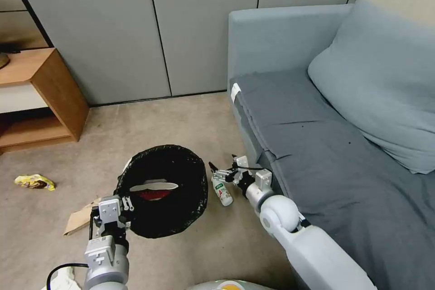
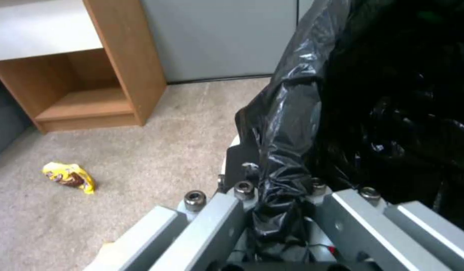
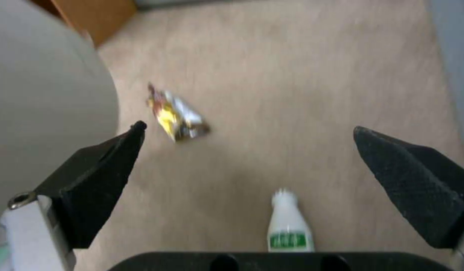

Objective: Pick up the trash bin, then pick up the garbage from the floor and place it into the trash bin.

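1. I count one trash bin [image 1: 161, 190], held up off the carpet [image 1: 181, 118] by my left gripper [image 1: 110, 217]. In the left wrist view the fingers [image 2: 242, 165] are pinched together on the rim and the black liner [image 2: 292, 113] folded over it.
2. Bin contents, from the head view: one white scrap [image 1: 154, 186] lying over one red piece [image 1: 154, 195] at the bottom. I cannot tell whether anything lies beneath them.
3. Litter on the floor, counted in the head view: one small bottle [image 1: 222, 191] with a green label, one yellow wrapper [image 1: 35, 182], one brown cardboard scrap [image 1: 81, 217], and one white crumpled piece [image 1: 61, 281] at the bottom edge by my left arm.
4. The bottle lies just beside the bin, between it and the sofa [image 1: 317, 154].
5. My right gripper [image 1: 220, 170] hovers low at the bottle. In the right wrist view its fingers [image 3: 96, 177] are spread wide, with the bottle [image 3: 289, 226] between them and not touched.
6. The wrapper rests well apart from the bin, near the one wooden shelf unit [image 1: 41, 95].
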{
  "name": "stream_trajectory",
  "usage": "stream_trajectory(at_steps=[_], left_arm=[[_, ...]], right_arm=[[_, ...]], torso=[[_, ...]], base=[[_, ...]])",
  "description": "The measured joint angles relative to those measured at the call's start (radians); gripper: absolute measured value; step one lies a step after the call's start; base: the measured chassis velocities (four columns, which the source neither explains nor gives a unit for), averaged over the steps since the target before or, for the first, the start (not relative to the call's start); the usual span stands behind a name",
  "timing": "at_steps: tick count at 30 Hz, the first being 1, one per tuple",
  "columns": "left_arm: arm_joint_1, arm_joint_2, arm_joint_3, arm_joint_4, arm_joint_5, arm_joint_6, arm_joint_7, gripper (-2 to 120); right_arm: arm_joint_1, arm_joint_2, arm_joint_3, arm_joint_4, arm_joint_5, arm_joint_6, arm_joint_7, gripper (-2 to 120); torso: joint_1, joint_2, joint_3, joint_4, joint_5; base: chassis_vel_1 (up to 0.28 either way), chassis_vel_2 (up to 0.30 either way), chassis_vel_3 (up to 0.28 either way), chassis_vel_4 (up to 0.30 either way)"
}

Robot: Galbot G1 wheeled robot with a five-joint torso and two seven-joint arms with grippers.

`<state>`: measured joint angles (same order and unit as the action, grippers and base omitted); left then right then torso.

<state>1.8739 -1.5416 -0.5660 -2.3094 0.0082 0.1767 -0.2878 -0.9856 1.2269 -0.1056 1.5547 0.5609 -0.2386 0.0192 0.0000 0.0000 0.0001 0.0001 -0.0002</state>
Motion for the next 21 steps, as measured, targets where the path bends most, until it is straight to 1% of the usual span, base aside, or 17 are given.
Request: stream_trajectory(at_steps=[1, 2, 3, 5, 6, 9, 11, 14, 15, 19, 21], left_arm=[[0.0, -0.001, 0.001, 0.001, 0.001, 0.0, 0.0, 1], [0.0, -0.001, 0.001, 0.001, 0.001, 0.0, 0.0, 1], [0.0, -0.001, 0.002, 0.002, 0.001, -0.001, -0.001, 1], [-0.002, -0.002, 0.004, 0.004, 0.004, -0.001, -0.003, 1], [-0.002, -0.002, 0.004, 0.004, 0.004, -0.001, -0.003, 1], [-0.001, -0.003, 0.011, 0.005, 0.011, -0.001, -0.004, 1], [0.0, -0.004, 0.012, 0.005, 0.012, -0.001, -0.004, 1], [0.007, -0.005, 0.012, 0.005, 0.015, -0.002, -0.005, 1], [0.007, -0.005, 0.012, 0.005, 0.015, -0.002, -0.005, 1], [0.013, -0.007, 0.012, 0.004, 0.019, -0.004, -0.006, 1], [0.015, -0.008, 0.012, 0.004, 0.02, -0.005, -0.007, 1]], right_arm=[[0.006, 0.008, -0.009, -0.031, -0.001, -0.006, -0.011, 100], [0.006, 0.008, -0.009, -0.031, -0.001, -0.006, -0.011, 100], [0.009, 0.016, -0.014, -0.056, -0.009, -0.012, -0.021, 100], [0.019, 0.036, -0.02, -0.12, -0.044, -0.015, -0.047, 100], [0.019, 0.036, -0.02, -0.12, -0.044, -0.015, -0.047, 100], [0.035, 0.053, -0.027, -0.203, -0.083, -0.011, -0.079, 100], [0.038, 0.055, -0.028, -0.215, -0.088, -0.011, -0.084, 100], [0.051, 0.061, -0.024, -0.289, -0.102, -0.009, -0.127, 100], [0.051, 0.061, -0.024, -0.289, -0.102, -0.009, -0.127, 100], [0.067, 0.072, -0.011, -0.37, -0.124, -0.008, -0.175, 100], [0.072, 0.077, -0.007, -0.393, -0.134, -0.003, -0.182, 100]], torso=[[0.0, 0.0, 0.0, 0.0, 0.0001], [0.0, 0.0, 0.0, 0.0, 0.0001], [0.0, 0.0, 0.0, -0.0001, 0.0002], [0.0, 0.0, 0.0, 0.0, 0.0], [0.0, 0.0, 0.0, 0.0, 0.0], [0.0, 0.0, 0.0, 0.0, 0.0], [0.0, 0.0, 0.0, 0.0, 0.0], [0.0, 0.0, 0.0, 0.0003, 0.0002], [0.0, 0.0, 0.0, 0.0003, 0.0002], [0.0, 0.0, 0.0, 0.0004, 0.0002], [0.0, 0.0, 0.0, 0.0004, 0.0003]], base=[[0.0, 0.0, 0.0, 0.0], [0.0, 0.0, 0.0, 0.0], [0.0, 0.0, 0.0, 0.0], [0.0, 0.0, 0.0, 0.0], [0.0, 0.0, 0.0, 0.0], [0.0, 0.0, 0.0, 0.0], [0.0, 0.0, 0.0, 0.0], [0.0, 0.0, 0.0, 0.0], [0.0, 0.0, 0.0, 0.0], [0.0, 0.0, 0.0, 0.0], [0.0, 0.0, 0.0, 0.0]])
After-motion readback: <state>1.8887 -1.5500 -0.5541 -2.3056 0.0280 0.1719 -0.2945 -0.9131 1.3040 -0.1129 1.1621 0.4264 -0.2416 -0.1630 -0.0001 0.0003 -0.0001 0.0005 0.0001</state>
